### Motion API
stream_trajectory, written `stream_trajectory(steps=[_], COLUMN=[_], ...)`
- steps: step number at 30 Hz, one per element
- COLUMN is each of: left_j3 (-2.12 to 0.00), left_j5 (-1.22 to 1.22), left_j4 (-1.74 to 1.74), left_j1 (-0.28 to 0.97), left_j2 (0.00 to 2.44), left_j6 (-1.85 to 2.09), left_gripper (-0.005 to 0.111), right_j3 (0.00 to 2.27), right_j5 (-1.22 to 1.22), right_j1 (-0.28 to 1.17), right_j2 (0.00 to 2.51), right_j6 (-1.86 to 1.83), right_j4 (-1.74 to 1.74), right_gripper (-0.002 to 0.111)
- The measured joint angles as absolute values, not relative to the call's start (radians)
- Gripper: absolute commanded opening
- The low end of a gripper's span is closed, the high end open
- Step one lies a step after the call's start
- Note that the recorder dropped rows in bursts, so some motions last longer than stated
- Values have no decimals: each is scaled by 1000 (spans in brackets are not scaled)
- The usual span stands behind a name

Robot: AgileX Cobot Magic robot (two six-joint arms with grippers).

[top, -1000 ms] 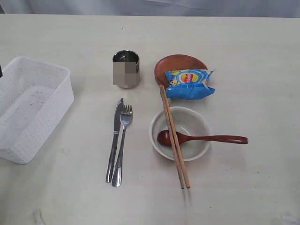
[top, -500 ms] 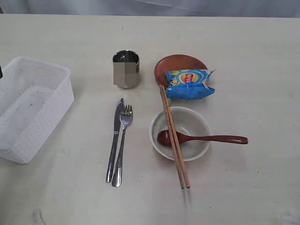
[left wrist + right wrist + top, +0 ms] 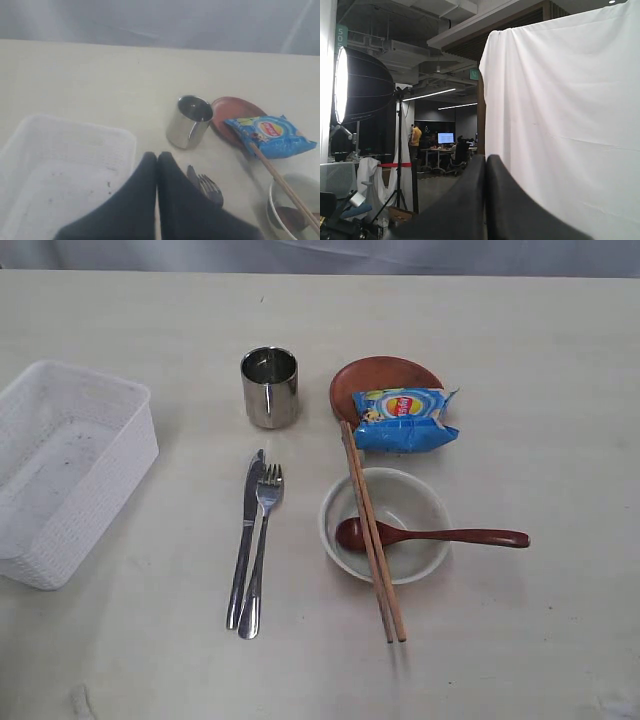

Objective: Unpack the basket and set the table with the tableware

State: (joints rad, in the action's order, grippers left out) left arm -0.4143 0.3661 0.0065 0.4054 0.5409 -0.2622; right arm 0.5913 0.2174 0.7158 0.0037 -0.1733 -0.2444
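The white basket (image 3: 110, 490) stands empty at the table's (image 3: 540, 390) left side. To its right are the steel cup (image 3: 269, 387) and, nearer, the knife (image 3: 245, 540) and fork (image 3: 261, 550) side by side. The brown plate (image 3: 380, 375) carries a blue chip bag (image 3: 405, 418). Chopsticks (image 3: 373, 530) and a wooden spoon (image 3: 430, 536) lie across the pale bowl (image 3: 410, 502). My left gripper (image 3: 157, 157) is shut and empty, held up short of the basket (image 3: 65, 170) and the fork (image 3: 210, 187). My right gripper (image 3: 486, 159), shut, faces away from the table.
Neither arm shows in the exterior view. A white cloth screen (image 3: 570, 110) and a studio room with a light stand (image 3: 400, 150) fill the right wrist view. The left wrist view also takes in the cup (image 3: 190, 121) and chip bag (image 3: 270, 135).
A dark sliver of the left arm at the exterior view's left edge has left the picture. The tableware has not moved.
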Motion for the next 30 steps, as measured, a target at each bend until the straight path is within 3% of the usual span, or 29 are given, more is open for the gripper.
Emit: stream_trajectory(steps=[13, 30], left_j3=[-196, -187], left_j5=[0, -39], left_j4=[7, 52], left_j1=[401, 180], left_j2=[338, 115], left_j6=[-154, -49], left_gripper=[0, 0], right_j3=[591, 591], right_j5=[217, 217], right_j1=[716, 716], right_j2=[4, 4], right_j6=[-173, -173], right_j4=[-244, -244], right_gripper=[0, 0])
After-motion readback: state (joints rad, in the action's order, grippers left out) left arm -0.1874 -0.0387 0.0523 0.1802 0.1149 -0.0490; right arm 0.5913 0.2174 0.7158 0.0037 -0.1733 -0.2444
